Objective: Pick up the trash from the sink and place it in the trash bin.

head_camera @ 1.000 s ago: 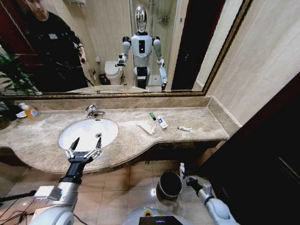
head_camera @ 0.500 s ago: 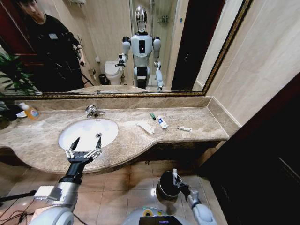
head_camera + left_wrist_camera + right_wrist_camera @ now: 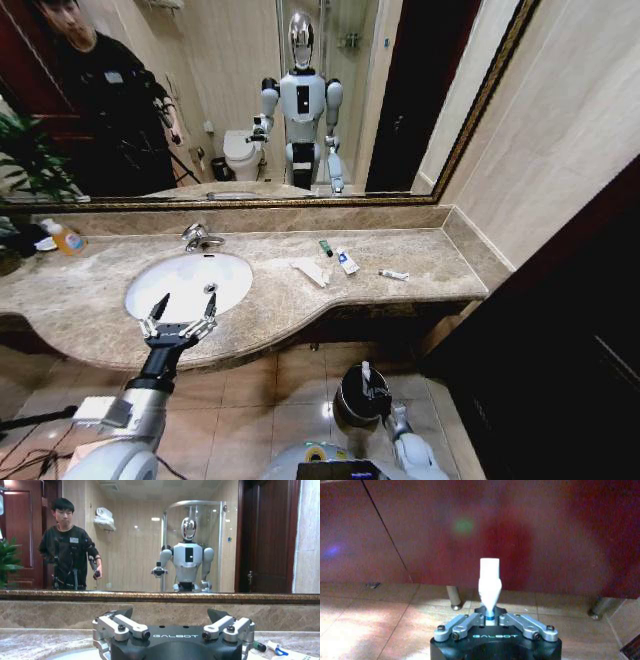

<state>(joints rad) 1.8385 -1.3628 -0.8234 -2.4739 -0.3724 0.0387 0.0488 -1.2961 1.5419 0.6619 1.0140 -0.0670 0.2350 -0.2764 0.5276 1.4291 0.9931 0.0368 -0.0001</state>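
Left claw [image 3: 183, 309], marked GALBOT, hangs spread apart above the sink's [image 3: 190, 283] near rim. Beyond, rightward on the counter: wrapper [image 3: 309, 270], tubes [image 3: 346, 261]. Right claw [image 3: 371, 392] pinches a white tube [image 3: 365, 373] (upright) over the trash bin [image 3: 357, 397].

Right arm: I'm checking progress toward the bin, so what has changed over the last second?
The right gripper, shut on a white tube, swung inward from beside the trash bin to over its rim; nothing released. The left gripper stays open above the sink, and the wrapper, tubes and green piece remain on the countertop.
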